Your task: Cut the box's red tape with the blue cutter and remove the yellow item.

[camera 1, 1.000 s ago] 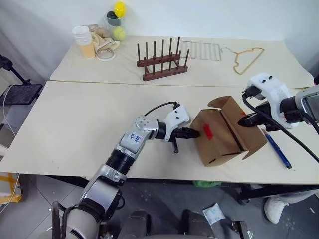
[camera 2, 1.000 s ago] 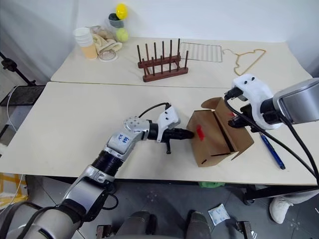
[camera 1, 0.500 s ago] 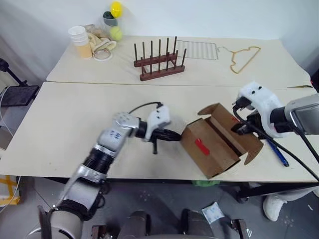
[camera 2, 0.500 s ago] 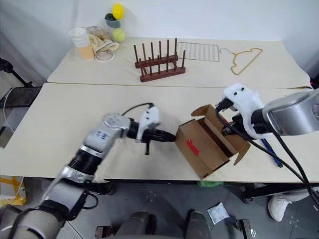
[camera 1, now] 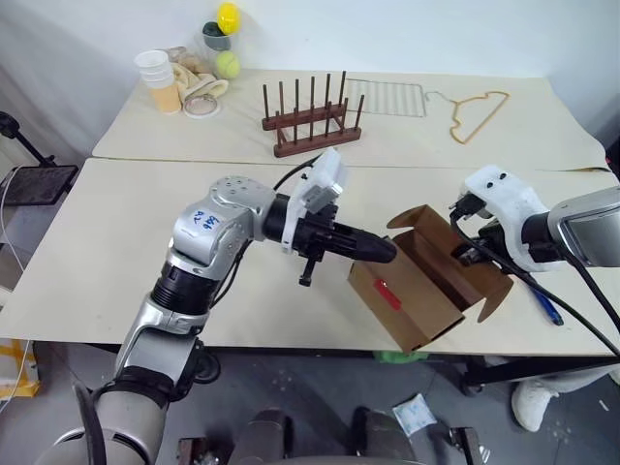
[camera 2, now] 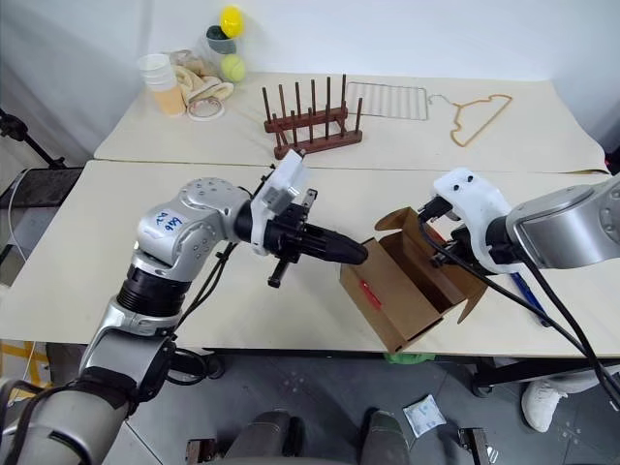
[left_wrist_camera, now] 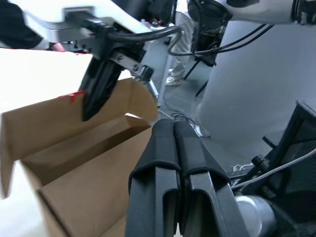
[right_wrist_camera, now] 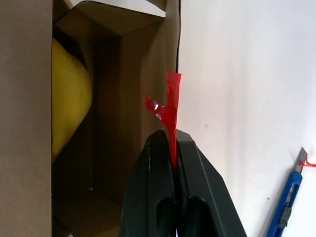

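Observation:
The brown box (camera 1: 423,291) lies open near the table's front edge, with a red tape (camera 1: 387,294) patch on its side face. Inside it I see the yellow item (right_wrist_camera: 69,98). My right gripper (right_wrist_camera: 170,136) is shut on a flap edge, and a torn strip of red tape (right_wrist_camera: 169,106) sticks up between its fingers. My left gripper (camera 1: 387,251) is shut and empty, raised above the table, with its tips over the box's left end. The blue cutter (right_wrist_camera: 289,202) lies on the table to the right of the box.
On the far table stand a wooden peg rack (camera 1: 310,121), a wire grid (camera 1: 387,97), a hanger (camera 1: 480,111), stacked cups (camera 1: 163,82), a yellow ball (camera 1: 229,17) and a tennis ball (camera 1: 227,64). The box sits close to the table's front edge (camera 1: 291,344).
My left arm has lifted off the table and its shut gripper has risen from the box's taped face to above its left end. The box has tilted and turned a little.

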Controlling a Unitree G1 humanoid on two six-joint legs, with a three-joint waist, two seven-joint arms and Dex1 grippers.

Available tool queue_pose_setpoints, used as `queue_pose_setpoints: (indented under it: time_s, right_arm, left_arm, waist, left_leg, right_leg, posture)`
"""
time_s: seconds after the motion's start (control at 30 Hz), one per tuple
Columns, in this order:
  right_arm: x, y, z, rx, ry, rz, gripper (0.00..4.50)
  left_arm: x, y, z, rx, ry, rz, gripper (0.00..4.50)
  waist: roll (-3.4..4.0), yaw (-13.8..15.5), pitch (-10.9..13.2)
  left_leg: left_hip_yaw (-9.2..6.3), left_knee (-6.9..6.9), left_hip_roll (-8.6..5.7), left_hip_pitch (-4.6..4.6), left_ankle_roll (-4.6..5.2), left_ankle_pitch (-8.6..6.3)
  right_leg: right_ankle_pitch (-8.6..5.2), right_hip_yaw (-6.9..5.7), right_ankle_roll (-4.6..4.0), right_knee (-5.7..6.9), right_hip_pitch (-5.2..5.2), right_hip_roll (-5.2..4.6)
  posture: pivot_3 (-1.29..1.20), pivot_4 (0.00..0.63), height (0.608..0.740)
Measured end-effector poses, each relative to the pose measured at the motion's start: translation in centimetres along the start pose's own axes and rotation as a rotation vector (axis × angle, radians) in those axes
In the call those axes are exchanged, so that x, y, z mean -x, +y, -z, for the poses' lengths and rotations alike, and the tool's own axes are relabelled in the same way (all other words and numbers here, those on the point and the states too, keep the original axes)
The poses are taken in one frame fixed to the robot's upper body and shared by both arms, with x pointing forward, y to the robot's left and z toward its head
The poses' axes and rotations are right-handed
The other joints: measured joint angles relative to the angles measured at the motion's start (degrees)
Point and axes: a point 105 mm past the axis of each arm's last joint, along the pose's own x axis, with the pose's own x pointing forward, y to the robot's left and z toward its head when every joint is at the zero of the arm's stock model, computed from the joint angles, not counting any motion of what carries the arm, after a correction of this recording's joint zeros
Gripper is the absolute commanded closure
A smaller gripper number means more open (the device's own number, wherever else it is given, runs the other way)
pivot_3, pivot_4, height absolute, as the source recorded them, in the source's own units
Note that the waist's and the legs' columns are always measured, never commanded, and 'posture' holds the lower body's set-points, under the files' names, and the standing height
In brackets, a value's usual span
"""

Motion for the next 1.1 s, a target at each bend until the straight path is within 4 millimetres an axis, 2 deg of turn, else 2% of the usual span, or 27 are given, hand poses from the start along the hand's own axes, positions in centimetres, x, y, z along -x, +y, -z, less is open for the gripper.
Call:
queue_pose_setpoints:
  time_s: [0.13, 0.27, 0.37, 0.57, 0.83, 0.97, 1.1]
  right_arm:
    - [-0.4, -0.3, 0.2, -0.014, 0.009, 0.009, 4.47]
    - [-0.5, -0.6, 0.3, -0.031, 0.01, 0.018, 4.47]
    - [-0.5, -0.8, 0.4, -0.046, 0.008, 0.018, 4.47]
    - [-0.3, -2.3, 0.8, -0.119, -0.006, 0.057, 4.47]
    - [0.1, -2.7, 0.6, -0.141, -0.029, 0.053, 4.47]
    - [0.0, -2.8, 1.4, -0.156, -0.007, 0.045, 4.47]
    - [-0.3, -2.7, 2.3, -0.165, 0.007, 0.045, 4.47]
  left_arm:
    - [-2.6, 0.4, 2.0, 0.008, 0.038, -0.015, 4.5]
    - [-3.6, 1.0, 3.7, -0.034, 0.109, -0.053, 4.5]
    - [-3.9, 1.0, 4.1, -0.038, 0.122, -0.061, 4.5]
    - [-1.5, 0.5, 5.0, -0.029, 0.175, -0.036, 4.5]
    - [-1.1, 1.3, 5.4, -0.034, 0.164, -0.078, 4.5]
    - [-0.8, 1.5, 5.6, -0.028, 0.164, -0.105, 4.5]
    - [0.5, 1.1, 6.2, -0.027, 0.206, -0.123, 4.5]
  waist:
    - [-0.01, 0.1, 0.0]
    - [-0.01, 0.1, 0.0]
    - [-0.01, 0.1, 0.0]
    - [-0.01, 0.1, 0.0]
    - [-0.01, 0.3, 0.0]
    - [-0.01, 0.3, 0.0]
    - [0.01, 0.3, 0.0]
  left_leg:
    - [0.08, 0.0, -0.02, -0.01, 0.01, 0.0]
    - [0.23, -0.01, -0.03, -0.01, 0.01, 0.0]
    - [0.23, 0.0, 0.03, -0.01, 0.01, 0.0]
    - [0.27, 0.0, 0.03, 0.0, 0.01, 0.0]
    - [0.24, 0.1, 0.03, 0.05, 0.02, 0.01]
    - [0.24, 0.11, 0.03, 0.1, 0.02, 0.01]
    - [0.2, 0.11, 0.06, 0.23, 0.02, 0.01]
  right_leg:
    - [0.0, 0.0, 0.01, -0.01, -0.01, 0.0]
    - [0.0, -0.02, 0.01, -0.01, -0.01, 0.02]
    - [0.0, -0.01, 0.0, 0.0, -0.01, 0.02]
    - [0.0, 0.0, 0.0, 0.0, -0.01, 0.02]
    - [0.0, 0.0, 0.0, 0.01, 0.1, 0.01]
    - [0.0, 0.01, 0.0, 0.02, 0.14, 0.01]
    - [0.0, 0.03, 0.0, 0.04, 0.25, 0.01]
  posture:
    - [0.0, 0.15, 0.74]
    - [0.0, 0.15, 0.74]
    - [0.0, 0.15, 0.74]
    - [0.0, 0.15, 0.74]
    - [0.0, 0.15, 0.74]
    - [0.0, 0.15, 0.74]
    - [0.0, 0.15, 0.74]
